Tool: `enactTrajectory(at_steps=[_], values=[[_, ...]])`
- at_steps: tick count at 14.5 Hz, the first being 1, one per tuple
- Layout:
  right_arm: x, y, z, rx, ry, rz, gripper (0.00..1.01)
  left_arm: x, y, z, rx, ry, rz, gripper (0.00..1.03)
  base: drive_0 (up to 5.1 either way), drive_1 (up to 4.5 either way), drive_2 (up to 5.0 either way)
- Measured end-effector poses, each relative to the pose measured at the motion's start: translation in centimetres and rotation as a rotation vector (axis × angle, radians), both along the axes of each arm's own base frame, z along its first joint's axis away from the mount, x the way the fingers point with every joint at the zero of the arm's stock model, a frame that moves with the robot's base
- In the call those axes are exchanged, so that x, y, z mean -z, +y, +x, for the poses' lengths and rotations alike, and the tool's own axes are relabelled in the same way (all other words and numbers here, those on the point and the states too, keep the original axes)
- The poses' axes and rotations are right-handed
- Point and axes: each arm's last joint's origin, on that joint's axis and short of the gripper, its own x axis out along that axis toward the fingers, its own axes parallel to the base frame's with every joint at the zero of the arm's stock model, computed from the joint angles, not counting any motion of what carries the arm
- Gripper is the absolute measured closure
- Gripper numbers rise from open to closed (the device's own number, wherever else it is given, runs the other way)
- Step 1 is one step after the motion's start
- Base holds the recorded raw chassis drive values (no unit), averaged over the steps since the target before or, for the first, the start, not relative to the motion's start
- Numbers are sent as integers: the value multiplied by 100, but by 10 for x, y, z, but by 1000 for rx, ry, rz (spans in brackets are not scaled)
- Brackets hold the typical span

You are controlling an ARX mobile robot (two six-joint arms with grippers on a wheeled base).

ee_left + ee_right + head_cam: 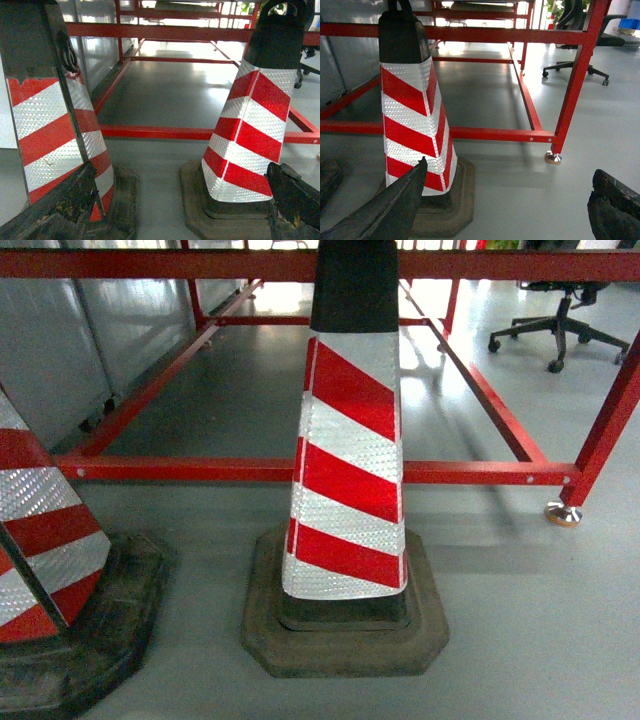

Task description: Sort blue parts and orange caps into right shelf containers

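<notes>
Grey polished floor (520, 620) fills the scene, and we face a red metal frame (300, 471) whose low crossbar runs left to right just above it. A red-and-white striped traffic cone (347, 460) stands on its dark rubber base near the middle of the head view, in front of that bar. A second cone (40, 540) of the same kind sits at the near left, partly cut off by the edge. Far to the right, an office chair (560, 325) on castors stands beyond the frame, and the frame's round foot (563, 513) rests on the floor at right.

Our left gripper (170, 220) shows only as two dark, worn fingertips (65, 210) at the bottom corners of its wrist view, spread wide, with the gap between the two cones ahead. Our right gripper (505, 210) likewise has its jaws set wide apart, holding nothing, the middle cone to its left.

We see no blue parts or orange caps in any view, and only a blue crate far off beyond the frame, so nothing of the task lies between or near either pair of jaws.
</notes>
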Motion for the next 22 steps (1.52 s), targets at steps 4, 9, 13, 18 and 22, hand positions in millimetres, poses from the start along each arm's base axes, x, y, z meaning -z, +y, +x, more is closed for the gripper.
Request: enactTrajectory(at_steps=[4,9,13,18,22], values=[[0,0,0,0,0,0,3,0,0,0,0,0,0,5,0,0,0],[0,0,0,0,0,0,3,0,0,0,0,0,0,5,0,0,0],[0,0,0,0,0,0,3,0,0,0,0,0,0,5,0,0,0],[0,0,0,0,3,0,3,0,0,0,0,4,0,5,0,0,0],[0,0,0,-1,1,0,3,0,0,0,-2,1,0,5,0,0,0]])
